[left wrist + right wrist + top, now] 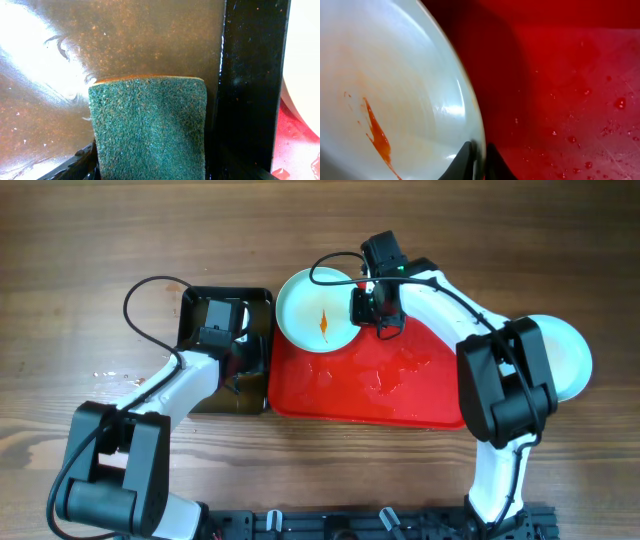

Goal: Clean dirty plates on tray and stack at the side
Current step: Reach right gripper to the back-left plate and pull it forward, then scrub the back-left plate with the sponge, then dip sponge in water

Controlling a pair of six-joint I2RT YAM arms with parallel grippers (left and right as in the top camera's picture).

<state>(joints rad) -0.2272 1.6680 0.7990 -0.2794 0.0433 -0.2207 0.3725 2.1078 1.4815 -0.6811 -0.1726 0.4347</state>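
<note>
The wood table (80,300) is being taken up partly by the red tray (420,385), which is being seen in the middle, a bit toward the R edge, w/ water drops (620,102) on it. The black basin (258,305) is being seen touching the tray's L side. The dirty plate (305,305) is being held at the tray's far-L corner, partly out over the rim toward the far edge. A second plate (572,365) is being seen off the tray near the R edge, half hidden by the R arm, w/ no sauce on the part in view.

The green sponge (150,125) is being seen upright in the basin between the L gripper's fingers. The gripper is still part open around it, tho its fingers are mostly cut off.

The dirty plate's R rim is being pinched tight by the R gripper (479,162) and looks raised a bit.

Key thing: the plate is being held just R of the sponge, past the basin wall (250,75), so the L arm is nearer. The sauce streak (377,132) is being seen running far-to-near, so a wipe that way is prob. being called for. The L arm is being bent down into the basin. The R arm is being stretched in from the near edge.
</note>
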